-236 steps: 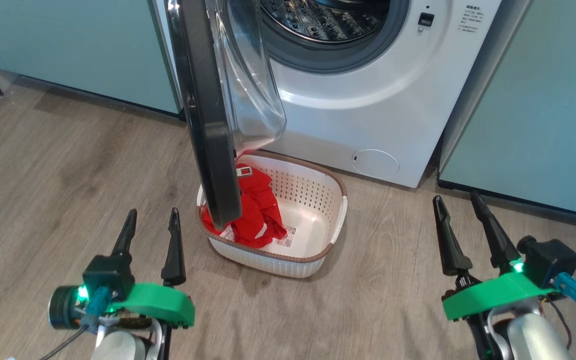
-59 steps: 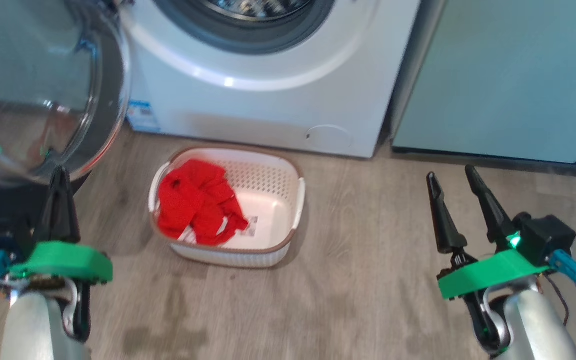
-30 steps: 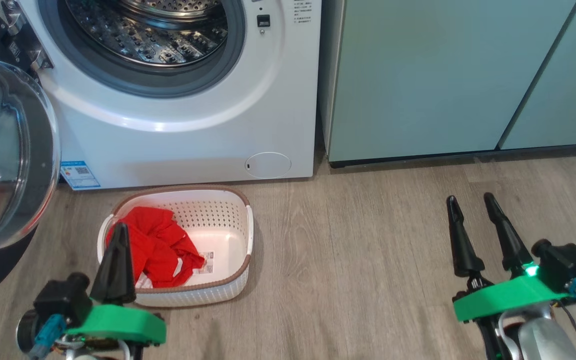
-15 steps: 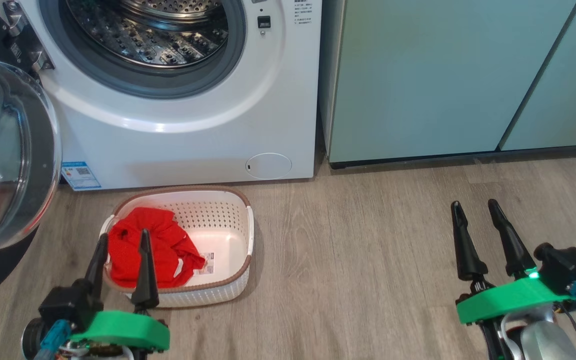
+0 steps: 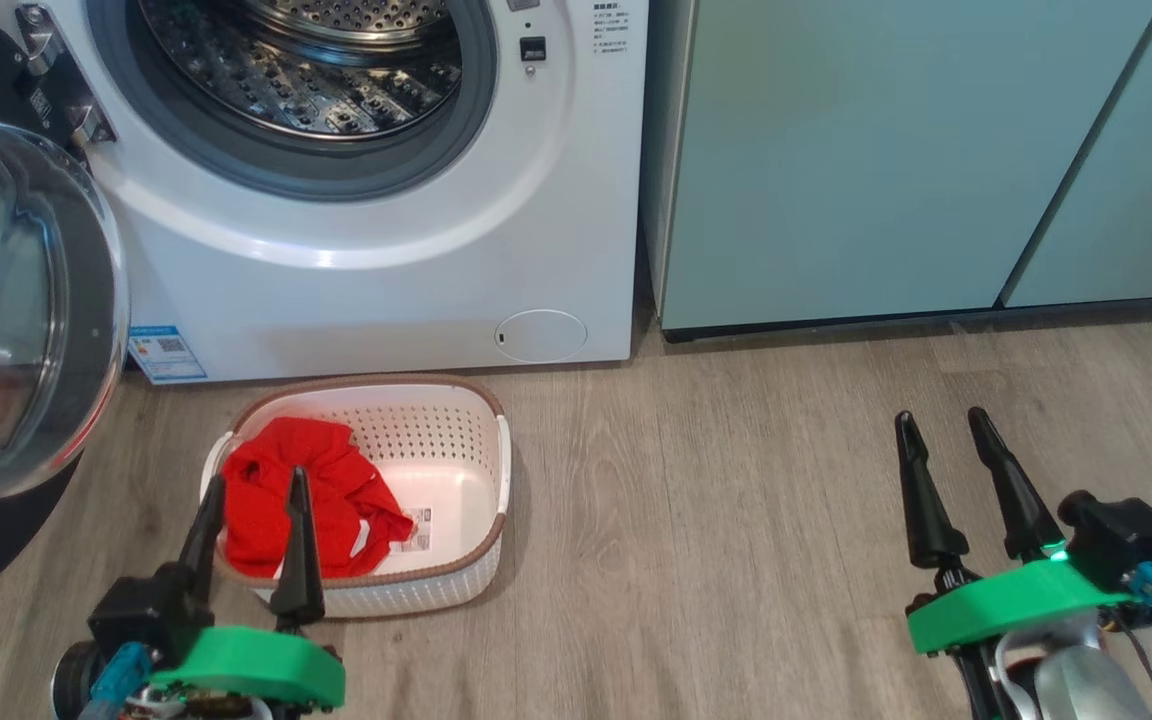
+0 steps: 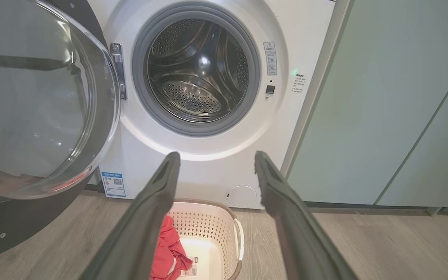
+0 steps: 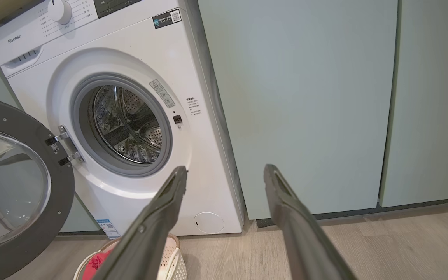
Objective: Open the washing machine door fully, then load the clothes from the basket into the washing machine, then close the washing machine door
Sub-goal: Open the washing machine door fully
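Two pincers, both open, both empty. Left pincer (image 5: 256, 478) hovers at the near edge of the basket (image 5: 481, 420), fingers spread and aimed over the clothes (image 5: 336, 480). Its wrist view puts the basket below the fingertips, so I judge no contact yet. Right pincer (image 5: 939, 415) sits well apart on the right, over bare floor (image 5: 696, 520).

Washing machine door (image 5: 16, 310) hangs wide at the left; drum (image 6: 193, 77) shows bare steel. Basket stands on the floor just in front of the washing machine (image 5: 386, 270), red heap bunched in its left half. So the step in hand is the first grab.

To do it well:
- Drop the left pincer straight down on the highest fold, one finger each side. Keep off the brown rim.
- Go deep before you close. Fabric is soft and slack; a shallow pinch likely takes one layer and leaves the rest.
- Basket looks light. If a finger hooks a perforation or the rim, expect it to slide or lift with you.
- Lift until trailing cloth clears the rim, then carry up to the opening.
- Watch the door on your left; swing the arm inside its arc, not into the glass.
- Release past the grey seal (image 6: 196, 130), well inside the drum, so nothing drapes over the lip.
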### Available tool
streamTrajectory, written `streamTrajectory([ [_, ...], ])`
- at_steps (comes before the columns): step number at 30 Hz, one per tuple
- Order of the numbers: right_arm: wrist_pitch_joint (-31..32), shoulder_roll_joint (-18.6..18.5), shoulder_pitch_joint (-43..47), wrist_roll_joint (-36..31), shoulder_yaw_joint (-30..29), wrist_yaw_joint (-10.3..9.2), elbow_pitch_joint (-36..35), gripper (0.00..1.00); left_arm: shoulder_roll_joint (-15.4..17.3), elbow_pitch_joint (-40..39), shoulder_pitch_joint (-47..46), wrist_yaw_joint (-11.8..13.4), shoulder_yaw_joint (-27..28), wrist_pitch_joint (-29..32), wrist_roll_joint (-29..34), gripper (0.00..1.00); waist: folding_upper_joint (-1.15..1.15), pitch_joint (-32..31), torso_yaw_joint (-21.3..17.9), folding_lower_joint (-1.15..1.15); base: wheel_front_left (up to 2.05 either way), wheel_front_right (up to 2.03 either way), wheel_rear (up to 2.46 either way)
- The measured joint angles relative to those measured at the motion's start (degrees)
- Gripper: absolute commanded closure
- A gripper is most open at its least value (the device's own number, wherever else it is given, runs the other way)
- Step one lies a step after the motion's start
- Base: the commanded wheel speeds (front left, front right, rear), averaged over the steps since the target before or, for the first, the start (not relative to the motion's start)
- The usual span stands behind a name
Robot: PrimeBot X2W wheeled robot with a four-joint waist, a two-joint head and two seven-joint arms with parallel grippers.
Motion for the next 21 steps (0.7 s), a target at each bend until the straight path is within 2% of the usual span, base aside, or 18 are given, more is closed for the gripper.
streamTrajectory([
  [8, 0.0, 0.0, 0.0, -0.3, 0.3, 0.00, 0.0, 0.00, 0.0, 1.2, 0.4, 1.0, -0.1, 0.0, 0.9, 0.00, 0.00, -0.2, -0.1, 0.00, 0.00, 0.00, 0.00],
  [21, 0.0, 0.0, 0.0, -0.3, 0.7, 0.00, 0.1, 0.00, 0.0, 1.2, 0.8, 1.0, -1.0, 0.0, 1.5, 0.00, 0.00, 0.0, 0.1, 0.00, 0.00, 0.00, 0.00],
])
